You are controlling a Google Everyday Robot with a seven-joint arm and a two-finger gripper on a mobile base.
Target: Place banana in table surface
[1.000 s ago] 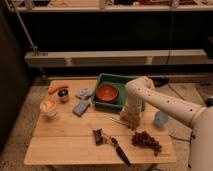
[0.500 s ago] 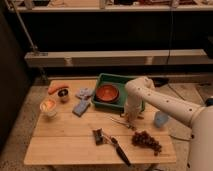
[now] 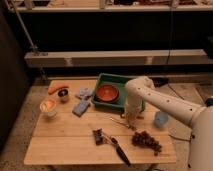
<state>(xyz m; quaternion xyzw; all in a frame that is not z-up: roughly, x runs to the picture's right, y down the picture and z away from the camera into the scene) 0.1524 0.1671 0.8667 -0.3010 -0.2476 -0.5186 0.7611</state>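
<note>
Wooden table surface [image 3: 65, 143], with my gripper [image 3: 131, 118] low over it just beside the green tray [image 3: 116, 77]. Its fingers are pressed together; whether they clasp anything I cannot tell.

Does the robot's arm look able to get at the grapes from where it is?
Probably yes: the gripper hangs low over the table surface beside the green tray, and nothing tall stands between it and the grapes.
</note>
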